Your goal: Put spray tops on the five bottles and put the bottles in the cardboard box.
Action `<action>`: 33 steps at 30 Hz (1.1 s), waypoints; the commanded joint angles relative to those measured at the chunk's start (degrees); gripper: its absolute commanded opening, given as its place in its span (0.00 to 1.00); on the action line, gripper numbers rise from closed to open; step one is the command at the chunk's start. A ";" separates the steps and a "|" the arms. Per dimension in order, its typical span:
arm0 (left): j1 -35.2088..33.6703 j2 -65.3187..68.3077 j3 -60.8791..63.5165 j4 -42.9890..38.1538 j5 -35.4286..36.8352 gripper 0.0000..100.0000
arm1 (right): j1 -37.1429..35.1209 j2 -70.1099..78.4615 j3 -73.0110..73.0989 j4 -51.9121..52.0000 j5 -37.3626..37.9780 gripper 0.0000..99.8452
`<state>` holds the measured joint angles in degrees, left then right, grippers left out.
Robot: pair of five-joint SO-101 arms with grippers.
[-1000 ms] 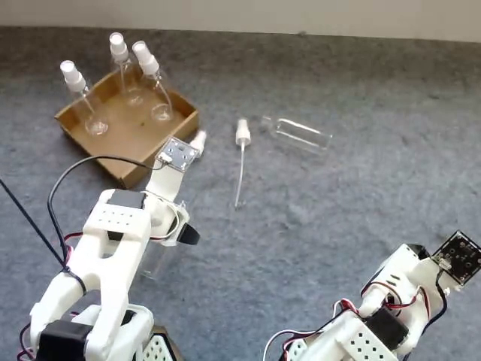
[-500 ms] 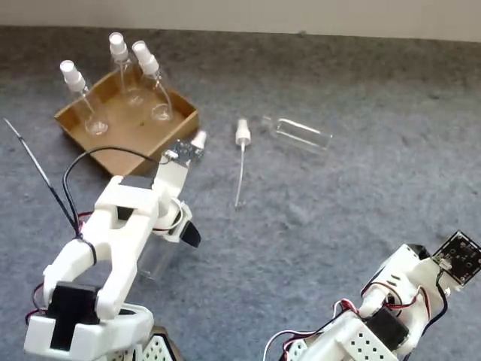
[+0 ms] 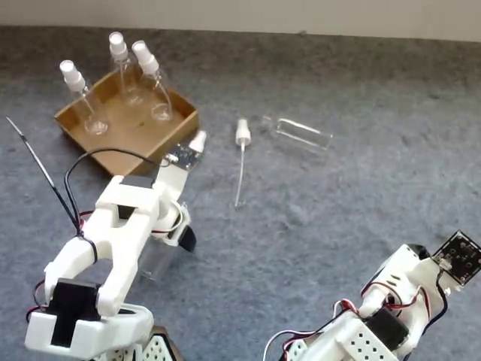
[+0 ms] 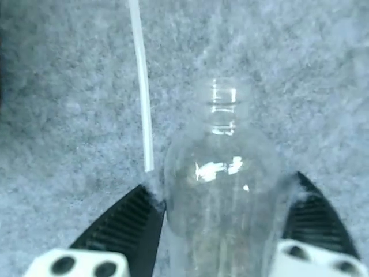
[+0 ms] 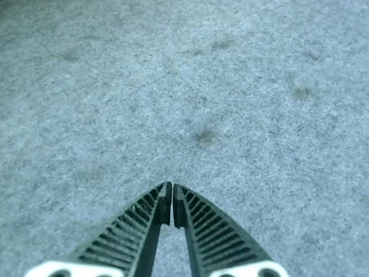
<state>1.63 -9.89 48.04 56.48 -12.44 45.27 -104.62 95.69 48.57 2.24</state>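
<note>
A clear bottle (image 4: pixel 219 150) with an open neck lies on the grey carpet, and my left gripper (image 4: pixel 222 184) is closing on its body, one jaw on each side. From above, this bottle (image 3: pixel 154 259) pokes out under the left arm near the front left. A spray top (image 3: pixel 198 141) lies beside the cardboard box (image 3: pixel 113 154); its white tube (image 4: pixel 141 86) runs alongside the bottle between the left jaws. Another spray top (image 3: pixel 241 143) and a second clear bottle (image 3: pixel 301 134) lie mid-table. Three capped bottles (image 3: pixel 124 71) stand in the box. My right gripper (image 5: pixel 172 202) is shut above bare carpet.
The right arm (image 3: pixel 406 301) sits folded at the front right corner. A black cable (image 3: pixel 45 177) loops off the left arm near the box's front wall. Open carpet stretches across the centre and right of the table.
The left arm has sunk lower and drawn back a little toward the front edge, its cable swinging out to the left. The right arm and loose parts have not moved.
</note>
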 commanded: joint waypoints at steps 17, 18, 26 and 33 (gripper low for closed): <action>-0.31 -0.84 -19.38 16.79 -0.35 0.04 | -0.04 -0.40 8.92 0.31 0.44 0.01; -0.31 -0.84 -20.97 18.46 -0.35 0.04 | -0.04 -0.48 8.92 0.31 0.35 0.01; -0.31 -0.84 -34.59 33.58 -0.26 0.04 | -0.22 -0.66 8.92 0.04 0.44 0.01; -0.31 -0.92 -48.22 44.13 -0.26 0.03 | -9.54 -0.66 8.92 -0.13 0.62 0.01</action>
<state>1.54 -9.80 8.31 96.22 -12.44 40.18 -104.62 95.69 48.57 2.24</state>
